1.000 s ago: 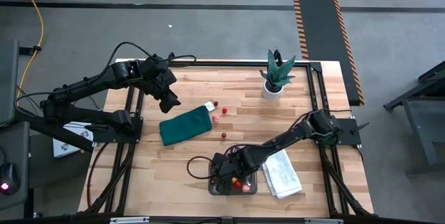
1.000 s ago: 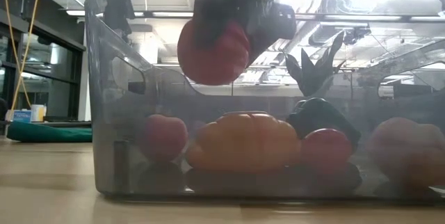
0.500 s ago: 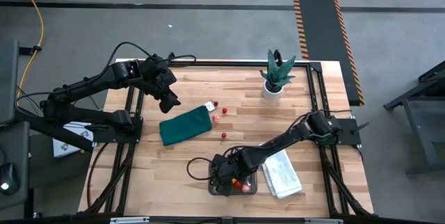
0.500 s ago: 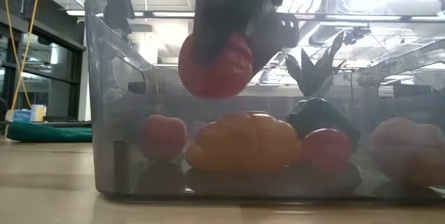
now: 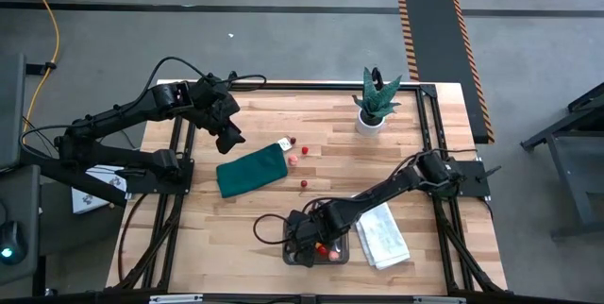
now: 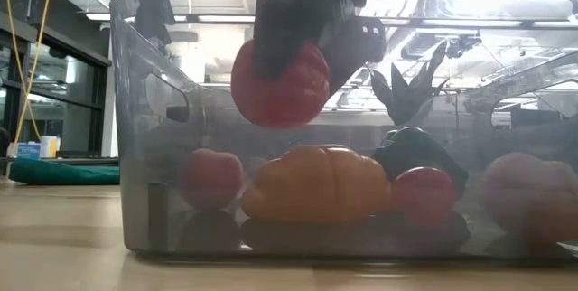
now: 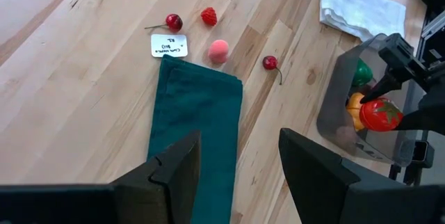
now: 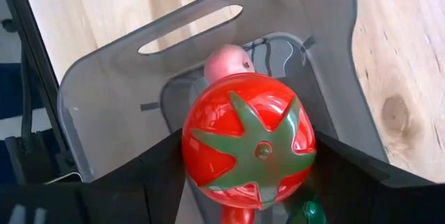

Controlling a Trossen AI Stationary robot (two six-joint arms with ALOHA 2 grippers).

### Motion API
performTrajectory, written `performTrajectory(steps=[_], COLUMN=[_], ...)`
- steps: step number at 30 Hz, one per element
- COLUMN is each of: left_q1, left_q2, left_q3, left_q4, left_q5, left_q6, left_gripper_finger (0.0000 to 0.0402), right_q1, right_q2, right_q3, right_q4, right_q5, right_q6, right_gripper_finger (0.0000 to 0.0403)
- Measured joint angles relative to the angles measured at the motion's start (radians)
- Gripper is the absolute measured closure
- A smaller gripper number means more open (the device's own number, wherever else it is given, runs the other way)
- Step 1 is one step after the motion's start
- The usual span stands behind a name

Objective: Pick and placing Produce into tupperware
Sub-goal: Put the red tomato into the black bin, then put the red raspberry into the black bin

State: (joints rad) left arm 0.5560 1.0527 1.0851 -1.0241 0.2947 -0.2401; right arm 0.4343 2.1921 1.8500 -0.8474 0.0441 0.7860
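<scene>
The clear grey tupperware [image 5: 319, 252] stands near the table's front edge, beside a folded white towel [image 5: 382, 236]. My right gripper [image 5: 307, 238] reaches down into it, shut on a red toy tomato [image 6: 280, 83] that has a green star-shaped calyx [image 8: 248, 144]. On the tupperware's floor lie an orange piece [image 6: 316, 184], a pink one [image 6: 212, 178], a red one [image 6: 424, 192] and a dark green one [image 6: 417, 151]. Two cherries [image 7: 174, 22] [image 7: 270, 62], a strawberry [image 7: 208, 17] and a pink fruit [image 7: 219, 50] lie loose on the table. My left gripper [image 7: 240, 147] hangs open above the dark green cloth [image 7: 195, 133]. My right gripper pinches the tomato's two opposite sides [image 8: 191, 147] between its two fingers [image 8: 156, 175]. The fingers slant steeply down from above. The tomato's calyx faces up toward the wrist. It hangs below the tupperware's rim, clear of the orange piece under it.
A spiky green plant in a white pot [image 5: 375, 104] stands at the table's far right. A small white label [image 7: 169, 44] lies at the cloth's far end. Bare wood lies between the cloth and the tupperware [image 7: 361, 99].
My right gripper has tipped slightly, and the tomato has sunk a little deeper into the tupperware, still held.
</scene>
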Motion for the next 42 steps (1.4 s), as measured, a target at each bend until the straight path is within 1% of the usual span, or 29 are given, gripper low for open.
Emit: performTrajectory(steps=[9,12,17,20,32,42], left_q1=[0.0,0.0,0.0,0.0,0.0,0.0], left_q2=[0.0,0.0,0.0,0.0,0.0,0.0], left_q3=[0.0,0.0,0.0,0.0,0.0,0.0], left_q4=[0.0,0.0,0.0,0.0,0.0,-0.003], left_q5=[0.0,0.0,0.0,0.0,-0.001,0.004], left_q6=[0.0,0.0,0.0,0.0,0.008,0.008], left_gripper_finger=[0.022,0.022,0.022,0.022,0.022,0.022], right_q1=[0.0,-0.002,-0.004,-0.005,-0.014,-0.057], right_q2=[0.0,0.0,0.0,0.0,-0.013,-0.117], right_q3=[0.0,0.0,0.0,0.0,0.0,0.0], right_q4=[0.0,0.001,0.003,0.002,-0.015,-0.042], right_q5=[0.007,0.007,0.004,0.002,-0.016,-0.015], right_q6=[-0.007,-0.011,-0.027,-0.027,-0.064,-0.151], right_gripper_finger=[0.0153,0.0138,0.0103,0.0094,0.0092,0.0092])
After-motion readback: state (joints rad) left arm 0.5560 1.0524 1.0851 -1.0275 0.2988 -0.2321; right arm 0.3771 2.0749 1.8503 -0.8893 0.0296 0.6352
